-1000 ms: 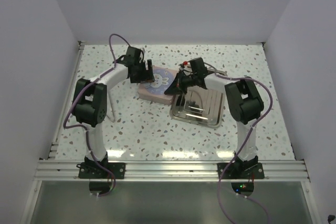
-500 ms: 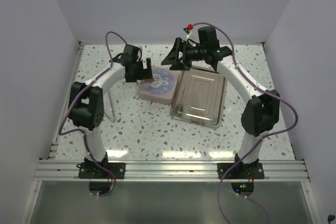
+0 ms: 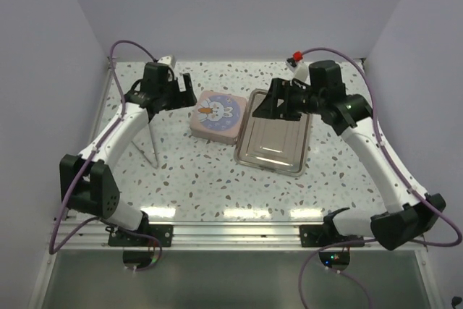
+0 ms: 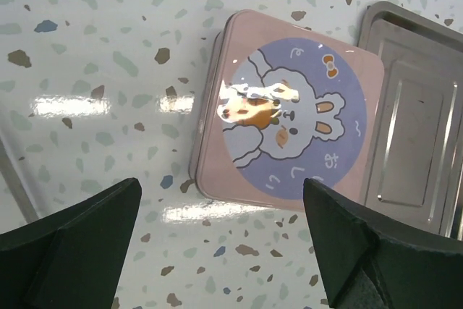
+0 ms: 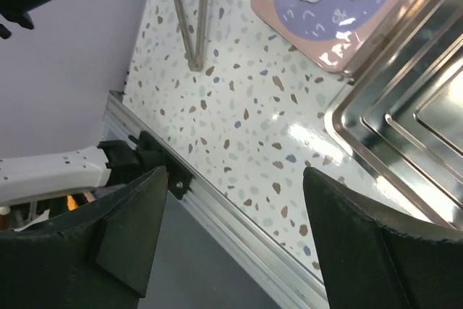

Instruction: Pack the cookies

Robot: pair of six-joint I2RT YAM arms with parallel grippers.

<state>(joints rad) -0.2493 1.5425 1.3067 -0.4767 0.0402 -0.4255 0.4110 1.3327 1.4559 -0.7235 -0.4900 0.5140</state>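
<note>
A pink square tin (image 3: 216, 115) with rounded corners sits on the speckled surface (image 3: 202, 182) toward the far middle. Its lid is on and shows a rabbit in a purple circle. Just to its right lies a shallow rectangular metal tray (image 3: 276, 139). Their edges run close alongside each other, but whether they touch cannot be told. The tray's bottom is bare and shiny. The cookies are not in sight in any view, and whether they are inside the closed tin cannot be told. The left claw (image 3: 181, 95) hangs above the surface just left of the tin's far left corner. In its wrist view its two dark fingers (image 4: 72, 251) stand wide apart with nothing between them, and the tin (image 4: 289, 113) and the tray's left rim (image 4: 416, 106) lie below. The right claw (image 3: 270, 103) hangs over the tray's far left part. Its jaws too are spread wide and empty, and its wrist view looks down on the tin's near corner (image 5: 340, 5), the tray's stepped rim (image 5: 391, 135) and the surface's near left edge. A pair of metal tongs (image 3: 150, 142) lies on the surface left of the tin, well apart from it, under the left arm.
</note>
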